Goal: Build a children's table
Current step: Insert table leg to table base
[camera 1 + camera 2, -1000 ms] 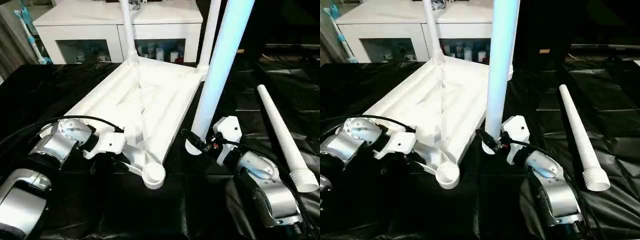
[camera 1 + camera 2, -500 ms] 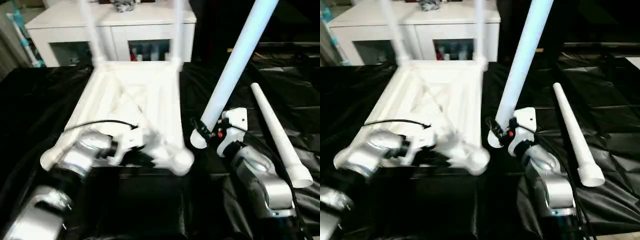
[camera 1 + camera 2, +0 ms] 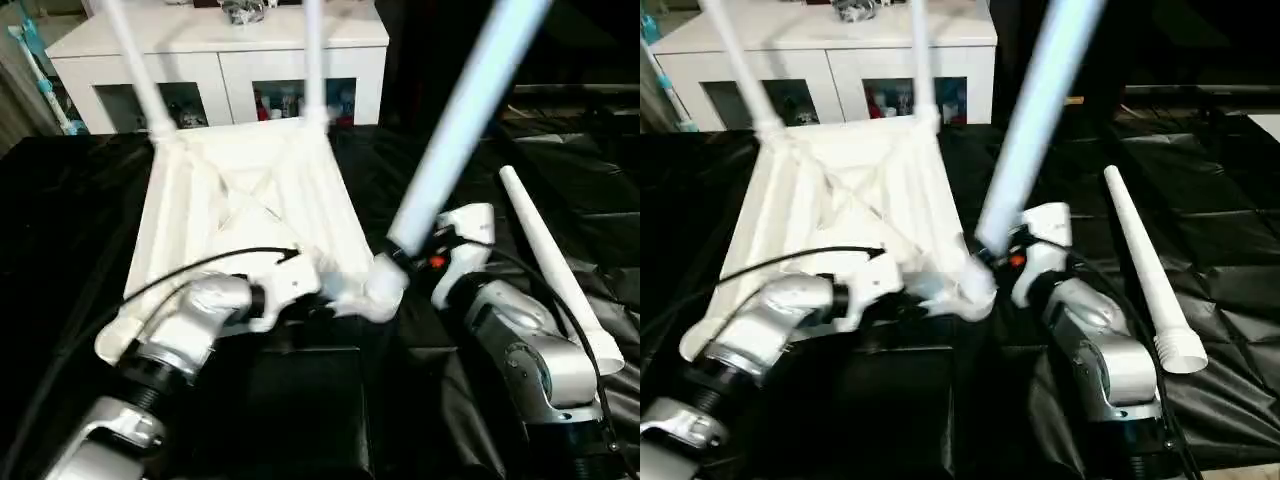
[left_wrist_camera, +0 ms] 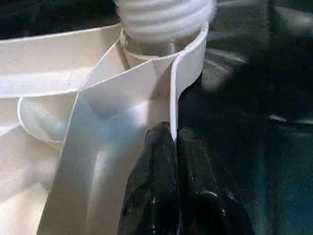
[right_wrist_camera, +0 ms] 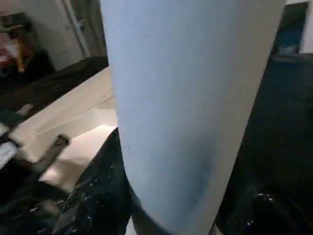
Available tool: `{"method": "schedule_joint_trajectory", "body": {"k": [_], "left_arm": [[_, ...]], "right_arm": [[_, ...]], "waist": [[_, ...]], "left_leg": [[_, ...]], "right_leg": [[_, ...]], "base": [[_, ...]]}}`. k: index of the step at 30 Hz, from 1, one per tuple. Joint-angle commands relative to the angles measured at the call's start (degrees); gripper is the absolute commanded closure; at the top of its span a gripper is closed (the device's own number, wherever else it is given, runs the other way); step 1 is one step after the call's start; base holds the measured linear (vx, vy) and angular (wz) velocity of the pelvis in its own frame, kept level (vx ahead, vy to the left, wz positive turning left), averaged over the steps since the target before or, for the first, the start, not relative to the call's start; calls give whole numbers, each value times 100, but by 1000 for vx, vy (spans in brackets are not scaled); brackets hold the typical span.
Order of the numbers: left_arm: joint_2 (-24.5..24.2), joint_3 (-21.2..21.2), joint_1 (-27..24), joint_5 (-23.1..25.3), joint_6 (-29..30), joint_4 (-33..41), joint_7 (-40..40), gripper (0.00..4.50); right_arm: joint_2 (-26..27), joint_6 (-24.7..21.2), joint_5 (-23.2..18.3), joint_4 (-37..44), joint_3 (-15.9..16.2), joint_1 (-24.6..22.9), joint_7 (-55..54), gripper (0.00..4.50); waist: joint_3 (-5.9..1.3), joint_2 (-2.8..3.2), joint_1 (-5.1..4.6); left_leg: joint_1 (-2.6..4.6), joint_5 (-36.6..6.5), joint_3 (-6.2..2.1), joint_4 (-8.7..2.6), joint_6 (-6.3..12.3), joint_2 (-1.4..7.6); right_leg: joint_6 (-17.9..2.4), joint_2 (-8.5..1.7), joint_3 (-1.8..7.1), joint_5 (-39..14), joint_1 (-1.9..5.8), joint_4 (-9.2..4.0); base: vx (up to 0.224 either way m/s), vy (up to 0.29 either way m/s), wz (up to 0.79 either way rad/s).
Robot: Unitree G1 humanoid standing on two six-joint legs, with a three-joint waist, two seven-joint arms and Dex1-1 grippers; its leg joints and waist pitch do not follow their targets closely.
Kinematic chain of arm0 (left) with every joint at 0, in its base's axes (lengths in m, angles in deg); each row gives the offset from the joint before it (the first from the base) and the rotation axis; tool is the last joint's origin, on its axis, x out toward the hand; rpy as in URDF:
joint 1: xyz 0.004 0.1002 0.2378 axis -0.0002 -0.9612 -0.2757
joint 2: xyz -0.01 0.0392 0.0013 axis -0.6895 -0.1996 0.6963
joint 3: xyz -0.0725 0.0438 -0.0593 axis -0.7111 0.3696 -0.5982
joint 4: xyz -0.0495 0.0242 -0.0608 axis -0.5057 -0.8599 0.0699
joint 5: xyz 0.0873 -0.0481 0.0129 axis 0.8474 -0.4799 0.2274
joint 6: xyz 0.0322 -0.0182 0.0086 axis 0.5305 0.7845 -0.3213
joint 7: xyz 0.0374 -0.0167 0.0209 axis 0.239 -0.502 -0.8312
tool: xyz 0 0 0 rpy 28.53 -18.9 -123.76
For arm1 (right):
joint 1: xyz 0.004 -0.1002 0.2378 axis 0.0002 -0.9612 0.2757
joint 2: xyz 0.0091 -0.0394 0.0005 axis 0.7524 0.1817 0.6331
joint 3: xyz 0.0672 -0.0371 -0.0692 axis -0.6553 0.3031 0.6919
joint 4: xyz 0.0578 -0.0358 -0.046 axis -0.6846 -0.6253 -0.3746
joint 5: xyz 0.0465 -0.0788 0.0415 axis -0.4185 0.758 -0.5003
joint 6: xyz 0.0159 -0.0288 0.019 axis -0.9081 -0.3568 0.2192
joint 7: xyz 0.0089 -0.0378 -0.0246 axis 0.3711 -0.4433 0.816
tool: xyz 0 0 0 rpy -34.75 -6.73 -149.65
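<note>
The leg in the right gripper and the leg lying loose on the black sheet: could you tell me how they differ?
The held leg rises steeply, tilted, while the loose leg lies flat on the black sheet. The held leg's lower end meets the near corner socket of the tabletop; the loose leg touches no part of it. The right gripper carries one; nothing holds the other. Both are long white tapered tubes.

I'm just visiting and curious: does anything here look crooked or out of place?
Yes. The leg held by the right pincer leans steeply at the near corner socket, while the two far legs stand nearly upright. Another leg lies loose on the black cover.
</note>
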Motion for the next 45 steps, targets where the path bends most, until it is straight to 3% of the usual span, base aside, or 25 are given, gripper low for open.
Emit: {"method": "schedule_joint_trajectory", "body": {"k": [1,10,16,22,30,36,41,45], "left_arm": [[23,-117,-183,122,197,-35,-438,450],[130,-275,-341,-500,1077,534,6,450],[22,-213,-282,-464,921,538,174,450],[-74,-173,-184,-356,863,420,94,450],[-134,-157,-155,-371,823,386,211,450],[-179,-160,-75,-383,768,281,243,450],[-177,-155,-25,-370,725,208,240,450],[-163,-164,10,-370,701,155,217,450]], "right_arm": [[-101,-171,-126,130,74,205,199,264],[-270,-111,32,-383,174,677,423,264],[-405,-102,149,-601,332,770,627,264],[-548,-174,283,-759,488,798,733,264],[-554,-150,351,-977,531,874,724,264],[-517,-263,312,-1386,490,1050,867,264],[-429,-254,224,-1673,437,1136,958,264],[-323,-190,54,-1771,215,1080,922,264]], "waist": [[-370,-135,56],[-387,-185,55],[-390,-200,64],[-366,-210,52],[-370,-250,53],[-372,-216,54],[-370,-256,53],[-368,-246,59]], "left_leg": [[-19,-701,-151,-447,347,388],[-13,-461,-126,-423,457,382],[-12,-339,-120,-414,582,386],[-4,-594,-126,-436,442,394],[-2,-538,-119,-428,437,390],[10,-561,-120,-426,433,394],[8,-581,-117,-431,416,400],[16,-619,-121,-438,387,403]], "right_leg": [[-1280,-491,250,-1098,320,-473],[-1371,-486,238,-918,299,-444],[-1422,-493,233,-621,315,-430],[-1318,-491,238,-1134,302,-473],[-1385,-498,242,-974,304,-459],[-1430,-496,239,-945,299,-455],[-1437,-501,241,-960,302,-456],[-1433,-508,241,-1018,298,-462]], "base": [[0,0,0],[0,0,0],[0,0,0],[0,0,0],[0,0,0],[0,0,0],[0,0,0],[0,0,0]]}}
